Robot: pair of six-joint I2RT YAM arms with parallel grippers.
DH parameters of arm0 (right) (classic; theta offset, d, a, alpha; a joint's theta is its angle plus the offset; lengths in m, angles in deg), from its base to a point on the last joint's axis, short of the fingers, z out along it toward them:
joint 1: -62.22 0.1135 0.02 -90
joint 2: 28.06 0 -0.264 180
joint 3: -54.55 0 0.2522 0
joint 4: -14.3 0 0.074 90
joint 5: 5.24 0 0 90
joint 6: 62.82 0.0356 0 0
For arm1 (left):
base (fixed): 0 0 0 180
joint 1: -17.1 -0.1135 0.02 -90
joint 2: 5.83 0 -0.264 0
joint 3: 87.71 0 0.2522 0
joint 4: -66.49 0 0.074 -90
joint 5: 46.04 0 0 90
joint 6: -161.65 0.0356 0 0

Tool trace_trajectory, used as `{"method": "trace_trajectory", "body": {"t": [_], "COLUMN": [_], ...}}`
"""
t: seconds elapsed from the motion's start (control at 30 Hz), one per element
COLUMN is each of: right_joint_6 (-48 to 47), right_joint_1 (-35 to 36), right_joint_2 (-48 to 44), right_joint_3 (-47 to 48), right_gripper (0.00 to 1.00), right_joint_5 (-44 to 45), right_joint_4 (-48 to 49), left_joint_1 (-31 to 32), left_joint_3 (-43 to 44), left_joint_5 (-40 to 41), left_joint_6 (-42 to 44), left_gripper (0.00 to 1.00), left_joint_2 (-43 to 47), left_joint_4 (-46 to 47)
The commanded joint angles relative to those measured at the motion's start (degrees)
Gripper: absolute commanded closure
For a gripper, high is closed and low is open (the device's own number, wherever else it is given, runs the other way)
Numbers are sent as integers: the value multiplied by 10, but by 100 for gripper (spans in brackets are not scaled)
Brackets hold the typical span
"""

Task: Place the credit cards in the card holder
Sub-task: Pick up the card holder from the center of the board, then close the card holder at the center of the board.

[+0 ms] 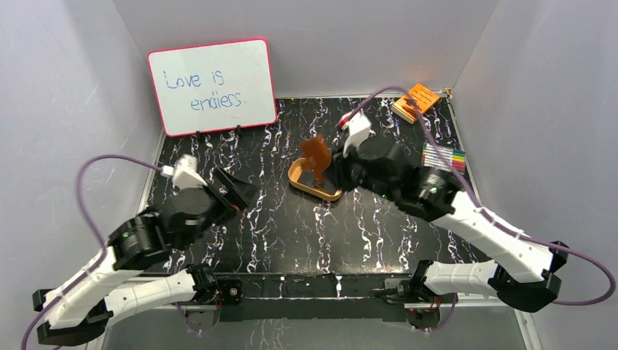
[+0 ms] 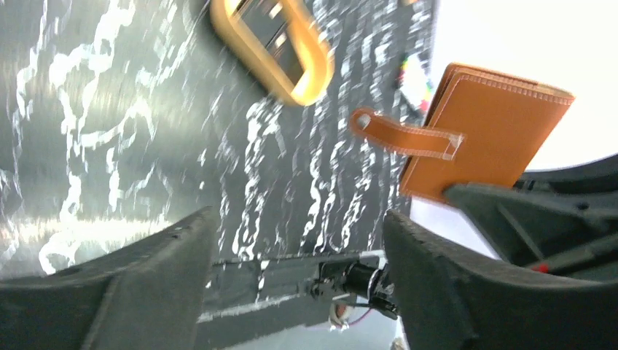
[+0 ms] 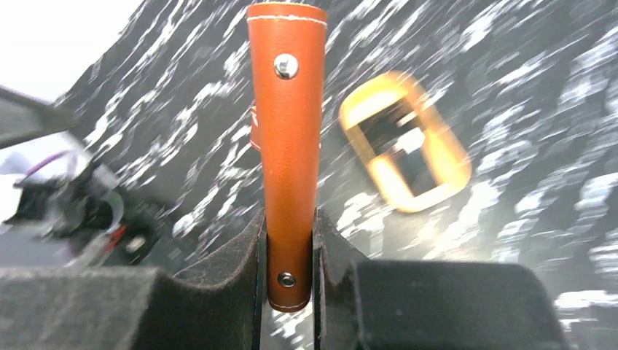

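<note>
**Q:** Top view: where is the card holder?

**A:** My right pincer (image 1: 326, 169) pinches the card holder (image 1: 315, 152) and holds it upright above the worktop (image 1: 291, 233), at the far end of the tan tray (image 1: 300, 182). My left pincer (image 1: 237, 191) hangs spread, well apart to the left. A whiteboard (image 1: 211, 86) stands at the back. An orange booklet (image 1: 417, 100) and coloured pens (image 1: 443, 157) lie near the right wall.

**Q:** Left wrist view?

**A:** The fingers (image 2: 146, 284) stand wide apart, with bare worktop showing between them. Beyond them, at right, is the card holder with its strap tab jutting leftward, gripped from below by the other pincer. The tray is blurred at the top.

**Q:** Right wrist view?

**A:** The pads (image 3: 240, 255) are pressed on the card holder's lower end, and its narrow side with two metal studs faces the camera. The tray lies on the worktop beyond, to the right. The credit cards (image 3: 399, 138) inside it show only as one dark and one pale blur.
</note>
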Motion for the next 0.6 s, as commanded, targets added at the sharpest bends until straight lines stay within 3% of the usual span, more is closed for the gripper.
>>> {"method": "trace_trajectory", "body": {"t": [0.0,0.1,0.23,0.27,0.47,0.57], "right_joint_6": [-261,-454,-817,-856,-920,-934], "right_joint_1": [0,1,0,1,0,6], "right_joint_2": [17,-14,-81,-82,-51,-45], "right_joint_3": [177,125,-64,-78,-92,-115], "right_gripper": [100,100,100,100,100,100], "right_joint_5": [260,383,434,430,409,408], "right_joint_4": [-114,56,505,544,557,573], "left_joint_1": [-2,-2,-2,-2,-2,-2], "left_joint_3": [95,102,74,62,-14,-23], "left_joint_5": [126,132,118,108,39,10], "left_joint_6": [189,280,343,350,400,419], "left_gripper": [13,11,10,10,9,9], "left_joint_2": [2,-1,-13,-16,-25,-47], "left_joint_4": [41,154,278,306,504,547]}}
